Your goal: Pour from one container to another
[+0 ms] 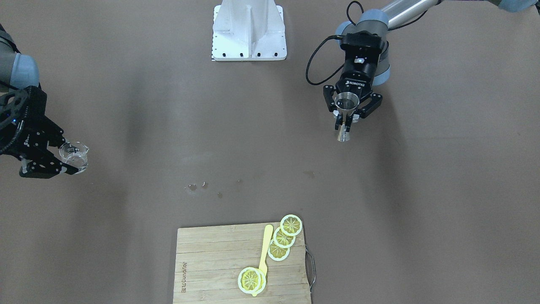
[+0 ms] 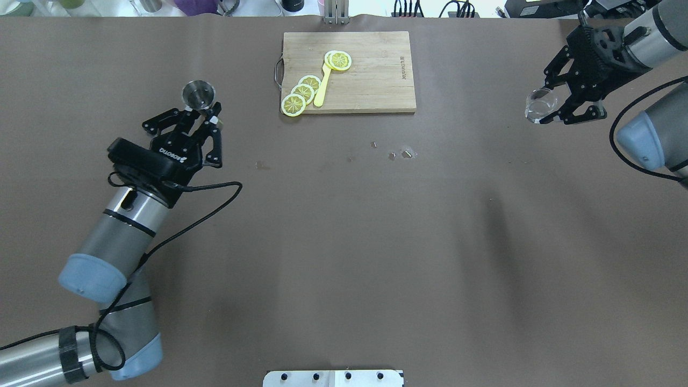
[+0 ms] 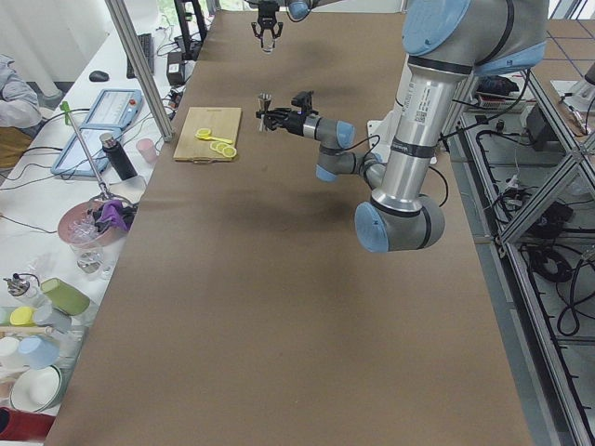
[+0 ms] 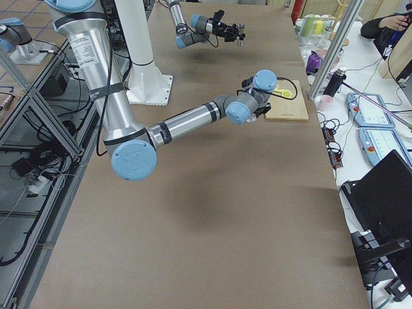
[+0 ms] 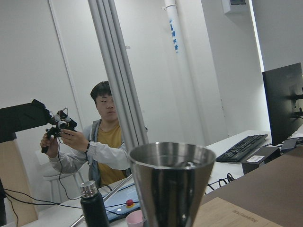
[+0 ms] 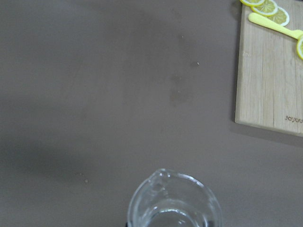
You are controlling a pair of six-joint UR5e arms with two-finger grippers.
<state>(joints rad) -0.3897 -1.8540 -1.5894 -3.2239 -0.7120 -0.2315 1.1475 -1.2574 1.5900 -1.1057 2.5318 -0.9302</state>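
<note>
A steel jigger (image 1: 346, 113) (image 2: 199, 95) stands upright between the fingers of my left gripper (image 1: 346, 120) (image 2: 203, 113), which is shut on its narrow waist. Its cone shows in the lower middle of the left wrist view (image 5: 171, 184). Its foot is well clear of the table. Far off at the other end of the table, my right gripper (image 1: 71, 157) (image 2: 544, 105) is shut on a small clear glass cup with a spout (image 1: 75, 155) (image 2: 540, 103) (image 6: 173, 201). That cup hangs above the brown table, mouth up. I cannot tell whether either container holds liquid.
A wooden cutting board (image 1: 211, 261) (image 2: 376, 75) (image 6: 265, 80) at the table's far edge carries lemon slices (image 1: 291, 225) (image 2: 293, 104) and a yellow spoon (image 1: 266, 245). Small wet spots (image 1: 198, 185) (image 2: 400, 155) mark the table near it. The robot's white base (image 1: 249, 29) sits mid-table.
</note>
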